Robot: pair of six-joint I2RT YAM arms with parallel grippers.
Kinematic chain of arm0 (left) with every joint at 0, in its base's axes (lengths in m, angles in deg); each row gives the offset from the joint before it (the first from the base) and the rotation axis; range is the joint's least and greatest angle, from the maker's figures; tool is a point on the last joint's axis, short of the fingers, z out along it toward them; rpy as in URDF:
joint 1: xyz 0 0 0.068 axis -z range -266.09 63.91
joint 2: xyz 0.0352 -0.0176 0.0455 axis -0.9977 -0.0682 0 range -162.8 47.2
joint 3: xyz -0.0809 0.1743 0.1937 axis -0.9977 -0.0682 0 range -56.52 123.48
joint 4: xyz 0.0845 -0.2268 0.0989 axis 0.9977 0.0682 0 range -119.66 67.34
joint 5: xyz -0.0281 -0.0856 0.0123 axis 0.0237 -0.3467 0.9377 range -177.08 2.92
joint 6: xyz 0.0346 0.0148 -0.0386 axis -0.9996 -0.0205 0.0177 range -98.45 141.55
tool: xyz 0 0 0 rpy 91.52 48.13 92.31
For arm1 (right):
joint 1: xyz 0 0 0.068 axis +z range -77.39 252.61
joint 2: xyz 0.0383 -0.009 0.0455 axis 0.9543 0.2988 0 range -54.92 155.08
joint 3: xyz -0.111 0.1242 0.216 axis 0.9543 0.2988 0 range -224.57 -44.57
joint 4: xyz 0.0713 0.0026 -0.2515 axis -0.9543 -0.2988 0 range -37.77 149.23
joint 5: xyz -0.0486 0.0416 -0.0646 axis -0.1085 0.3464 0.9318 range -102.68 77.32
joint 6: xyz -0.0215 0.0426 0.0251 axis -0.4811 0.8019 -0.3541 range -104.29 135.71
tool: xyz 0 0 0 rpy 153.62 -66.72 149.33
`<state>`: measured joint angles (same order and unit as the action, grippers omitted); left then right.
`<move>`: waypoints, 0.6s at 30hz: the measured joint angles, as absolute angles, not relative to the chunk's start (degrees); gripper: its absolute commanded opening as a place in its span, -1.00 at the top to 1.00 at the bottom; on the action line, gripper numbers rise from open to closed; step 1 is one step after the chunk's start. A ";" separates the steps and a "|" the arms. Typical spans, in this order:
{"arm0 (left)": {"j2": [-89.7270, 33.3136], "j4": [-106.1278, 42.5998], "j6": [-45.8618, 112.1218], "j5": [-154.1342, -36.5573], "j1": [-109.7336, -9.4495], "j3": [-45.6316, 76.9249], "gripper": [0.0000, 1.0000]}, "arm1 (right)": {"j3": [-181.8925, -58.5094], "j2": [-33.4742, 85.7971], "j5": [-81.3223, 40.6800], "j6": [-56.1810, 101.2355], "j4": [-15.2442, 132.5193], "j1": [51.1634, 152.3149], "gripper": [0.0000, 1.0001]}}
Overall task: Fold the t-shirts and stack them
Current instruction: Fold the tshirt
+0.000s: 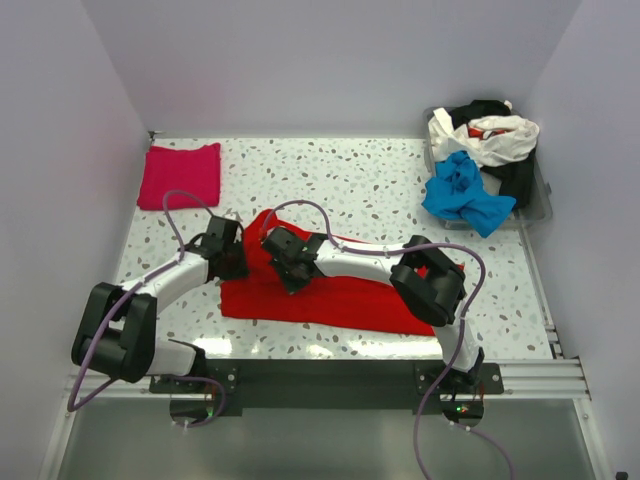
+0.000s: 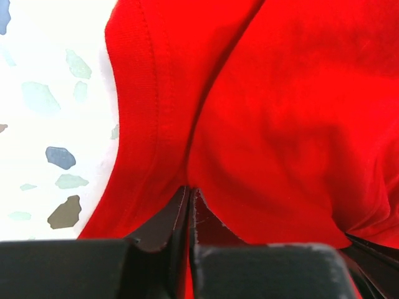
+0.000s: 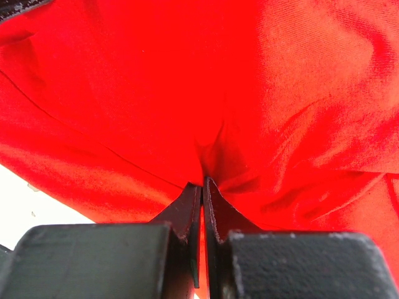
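The large bright red t-shirt (image 1: 330, 300) lies partly folded on the table's near middle. My left gripper (image 1: 238, 262) is shut on its left edge; in the left wrist view the jaws (image 2: 189, 190) pinch the red cloth (image 2: 274, 124) beside its hem. My right gripper (image 1: 292, 275) is shut on the shirt a little to the right; in the right wrist view the jaws (image 3: 202, 182) pinch a fold of red cloth (image 3: 187, 93). A folded magenta-pink t-shirt (image 1: 180, 175) lies at the far left. A bright blue t-shirt (image 1: 462, 193), white (image 1: 495, 140) and black ones (image 1: 515, 180) sit heaped at the far right.
A clear bin (image 1: 541, 205) at the far right holds the heap of unfolded shirts. White walls close the table on the left, back and right. The speckled tabletop (image 1: 350, 180) shows between the pink shirt and the bin.
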<state>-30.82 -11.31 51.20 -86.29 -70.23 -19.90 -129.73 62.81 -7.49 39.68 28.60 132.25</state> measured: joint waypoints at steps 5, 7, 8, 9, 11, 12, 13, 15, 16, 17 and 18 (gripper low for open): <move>-30.80 -10.98 51.16 -85.94 -70.19 -19.90 1.00 | -129.73 62.81 -7.31 39.68 28.32 132.25 1.00; -30.67 -10.31 51.20 -85.76 -70.19 -19.88 1.00 | -129.84 62.79 -6.94 39.68 27.77 132.23 1.00; -30.43 -9.80 51.29 -85.74 -70.19 -19.86 1.00 | -129.84 62.73 -6.55 39.68 27.44 132.23 1.00; -30.03 -8.93 51.48 -85.74 -70.19 -19.75 1.00 | -129.84 62.57 -6.09 39.68 26.92 132.23 1.00; -28.63 -7.01 51.96 -85.76 -70.19 -19.18 1.00 | -129.82 61.96 -5.37 39.68 25.69 132.23 1.00; -27.93 -6.26 52.07 -85.81 -70.19 -18.85 1.00 | -129.80 61.48 -4.76 39.68 25.13 132.23 1.00; -27.02 -5.32 52.27 -85.83 -70.19 -18.33 1.00 | -129.71 60.82 -4.43 39.68 24.56 132.21 1.00; -25.07 -3.86 52.51 -86.16 -70.19 -17.45 1.00 | -128.97 58.99 -4.01 39.70 23.64 132.18 1.00; -24.07 -3.27 52.55 -86.53 -70.19 -17.19 1.00 | -128.49 58.07 -3.86 39.72 23.40 132.18 1.00; -23.10 -2.70 52.64 -87.14 -70.19 -16.99 1.00 | -127.92 56.93 -3.55 39.74 23.01 132.18 1.00; -22.27 -2.22 52.69 -87.75 -70.19 -16.91 1.00 | -127.50 55.86 -3.31 39.74 22.55 132.18 1.00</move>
